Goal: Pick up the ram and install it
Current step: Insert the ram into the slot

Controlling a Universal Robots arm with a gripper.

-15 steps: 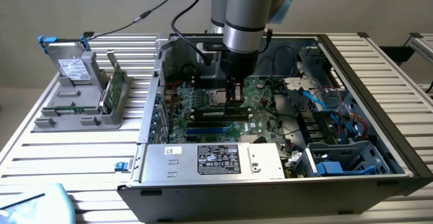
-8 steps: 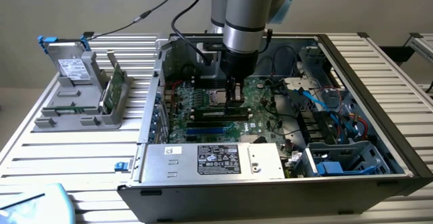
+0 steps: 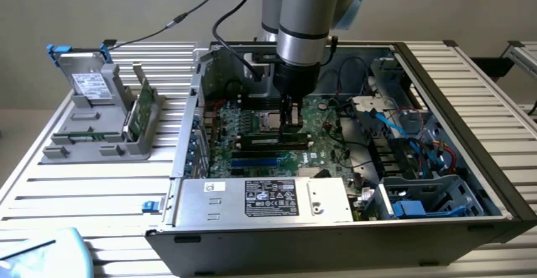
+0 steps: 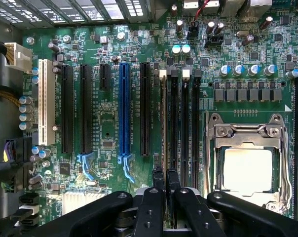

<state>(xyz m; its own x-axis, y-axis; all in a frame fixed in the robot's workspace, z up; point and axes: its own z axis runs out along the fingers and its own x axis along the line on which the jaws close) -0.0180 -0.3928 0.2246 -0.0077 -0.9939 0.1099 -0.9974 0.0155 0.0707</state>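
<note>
Ram (image 4: 163,123) seen edge-on as a thin pale strip along the first of the black memory slots (image 4: 194,123), in line with the narrow gap between the fingers (image 4: 158,183) of the gripper (image 4: 165,180). Fingers set close together, seemingly pinching the stick by its top edge near one end of the slot; actual contact hidden under the fingertips, so judged rather than plainly seen. Held upright and parallel to the slot, presumably so the contact edge can go straight down between the white latches (image 4: 162,74). Cannot tell whether fully seated or only resting in the slot mouth.

In the exterior view, arm (image 3: 306,14) vertical above the open computer case (image 3: 470,165) lying on the slatted table (image 3: 84,190), gripper low over the middle of the motherboard (image 4: 104,143).

Processor socket (image 4: 246,163) just beside the memory slots on one side; long black card slots and a blue slot (image 4: 124,108) on the other, with a white slot (image 4: 46,103) further off. Small capacitors (image 4: 181,49) near the latch end, close but not touching. Blue cables (image 3: 394,124) toward the exterior view's right, well apart from the gripper. Power supply (image 3: 268,199) along the near wall of the case. Outside the case, at the exterior view's left, grey rack (image 3: 92,146) with a hard drive (image 3: 90,86) and another green board (image 3: 144,102) standing upright, well clear of the work
</note>
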